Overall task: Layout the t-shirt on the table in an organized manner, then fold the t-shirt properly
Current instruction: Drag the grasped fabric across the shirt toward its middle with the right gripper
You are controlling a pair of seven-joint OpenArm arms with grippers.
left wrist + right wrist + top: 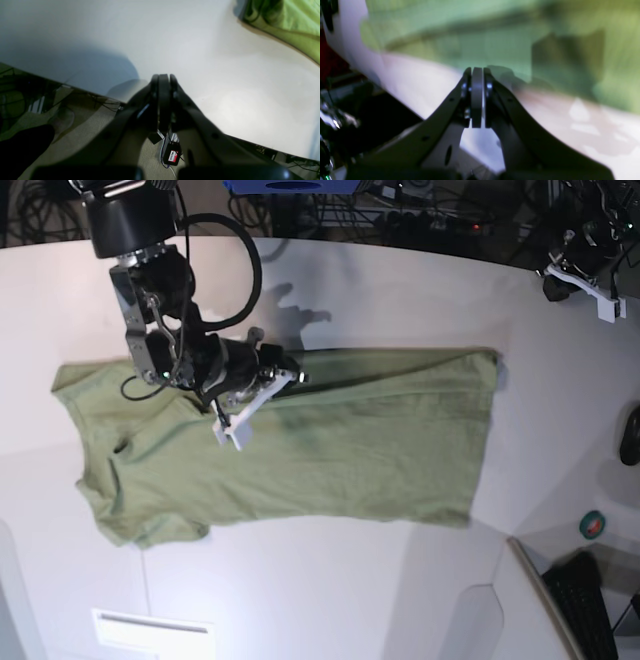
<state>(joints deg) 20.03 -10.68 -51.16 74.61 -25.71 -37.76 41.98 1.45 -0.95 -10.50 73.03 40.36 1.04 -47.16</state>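
The t-shirt (pixel 300 445) lies spread on the white desk (pixel 400 290), long axis running left to right in the base view. Sleeves and neck end sit toward that view's left, the hem toward its right. The fabric is wrinkled, with a fold line along the upper edge.

The right gripper (pixel 262 385) hangs over the upper middle of the shirt in the base view. In the right wrist view the right gripper (pixel 477 72) has its jaws pressed together, pads touching. Green cloth fills the blurred background just beyond the tips; no fabric can be seen pinched between the pads, though blur leaves this uncertain.

The left gripper (pixel 580 270) sits at the far upper right of the base view, well apart from the shirt. In the left wrist view the left gripper (pixel 163 77) is fully closed with nothing in it, over bare desk near its edge. A corner of the shirt (pixel 287 22) shows at the upper right of that view.
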